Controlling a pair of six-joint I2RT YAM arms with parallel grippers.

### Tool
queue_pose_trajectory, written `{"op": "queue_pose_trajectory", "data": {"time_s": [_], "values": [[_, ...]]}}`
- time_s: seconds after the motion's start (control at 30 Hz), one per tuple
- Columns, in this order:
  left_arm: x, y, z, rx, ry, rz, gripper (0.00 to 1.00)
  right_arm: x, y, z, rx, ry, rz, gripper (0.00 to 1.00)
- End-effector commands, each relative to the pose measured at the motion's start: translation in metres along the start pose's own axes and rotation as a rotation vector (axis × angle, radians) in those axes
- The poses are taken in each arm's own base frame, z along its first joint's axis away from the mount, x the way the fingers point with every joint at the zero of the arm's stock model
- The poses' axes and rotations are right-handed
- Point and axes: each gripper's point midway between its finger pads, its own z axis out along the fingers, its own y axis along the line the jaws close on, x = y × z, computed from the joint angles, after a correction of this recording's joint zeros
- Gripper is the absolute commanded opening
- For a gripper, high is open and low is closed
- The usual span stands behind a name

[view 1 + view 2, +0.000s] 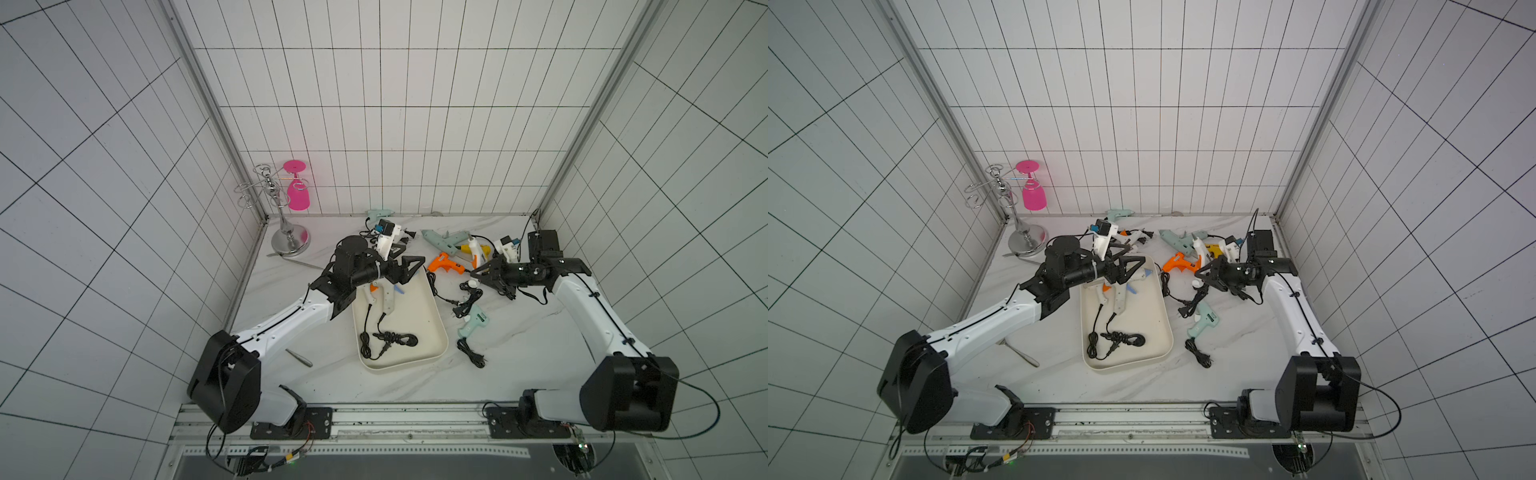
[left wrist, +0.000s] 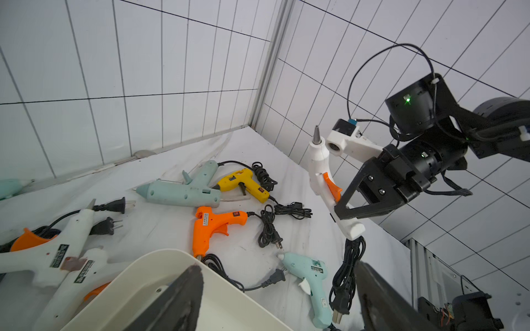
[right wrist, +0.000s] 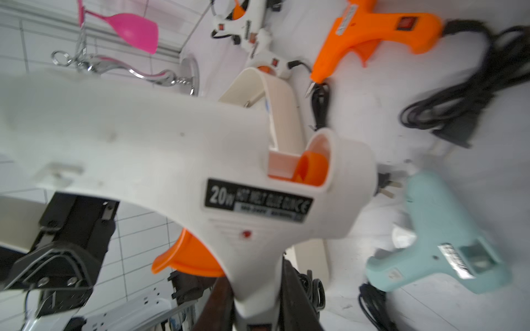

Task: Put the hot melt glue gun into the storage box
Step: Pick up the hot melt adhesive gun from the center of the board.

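White tiled walls close in a marbled white tabletop [image 1: 519, 357], and the cream storage box [image 1: 419, 320] lies lengthwise near its middle, so I place everything from that box. Inside it, toward the far end, two white glue guns [image 1: 388, 299] lie side by side, with their black cords [image 1: 388, 338] bundled toward the near end. The left gripper [image 1: 409, 258] hovers over the box's far end, jaws spread wide with nothing between them. In the left wrist view its dark fingers [image 2: 183, 298] stand well apart above the box.

Off the box's right-arm side, the right gripper [image 1: 483, 272] is clamped tight on the handle of the held white glue gun [image 2: 318, 160], which has an orange trigger. That gun is outside the box, lifted clear of the tabletop with its nozzle up, and its coiled cord hangs from the end of the handle. In the right wrist view it fills the frame, with the fingers [image 3: 213, 309] pinching the handle from both sides.

An orange glue gun [image 1: 446, 264] lies on the tabletop just beside the box's far corner on that side. A small teal glue gun [image 1: 473, 326] lies near the box's long wall there. Farther from the box, past the orange one, are a large teal glue gun [image 2: 180, 192] and a yellow glue gun [image 2: 243, 183]. Beyond the box's far end on the left-arm side stands a chrome rack [image 1: 291, 242] with a pink glass [image 1: 298, 195] hanging upside down.
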Motion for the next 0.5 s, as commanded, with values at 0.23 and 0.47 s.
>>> {"op": "queue_pose_trajectory", "data": {"time_s": [0.23,0.47], "values": [[-0.040,-0.030,0.011,0.168,-0.106,0.126,0.82,0.048,0.094,0.035,-0.301,0.281,-0.181,0.16],[-0.024,-0.037,0.007,0.217,-0.107,0.090,0.75,0.056,0.105,0.040,-0.339,0.337,-0.167,0.16]]}}
